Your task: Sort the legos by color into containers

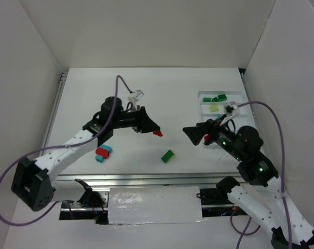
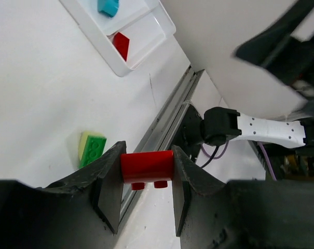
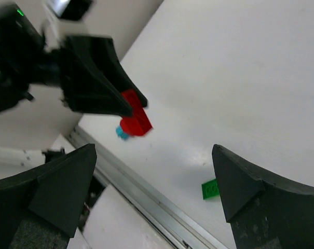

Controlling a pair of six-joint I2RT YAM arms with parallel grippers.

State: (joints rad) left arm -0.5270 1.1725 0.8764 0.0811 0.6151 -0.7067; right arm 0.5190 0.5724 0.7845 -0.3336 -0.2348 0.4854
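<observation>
My left gripper (image 1: 155,132) is shut on a red lego (image 1: 158,133) and holds it above the middle of the table. In the left wrist view the red lego (image 2: 146,166) sits clamped between both fingers. My right gripper (image 1: 190,134) is open and empty, facing the left one. A dark green lego (image 1: 168,155) lies on the table below them, also in the left wrist view (image 2: 92,149) and the right wrist view (image 3: 210,189). The white tray (image 1: 200,104) at the right holds dark green legos (image 1: 215,98) and a yellow-green one (image 1: 214,108). The left wrist view shows a cyan lego (image 2: 108,6) and a red lego (image 2: 121,45) in the tray (image 2: 94,39).
A red lego (image 1: 101,152) with cyan ones (image 1: 107,149) lies beside the left forearm. White walls enclose the table. A metal rail (image 1: 146,179) runs along the near edge. The right arm covers the tray's near end.
</observation>
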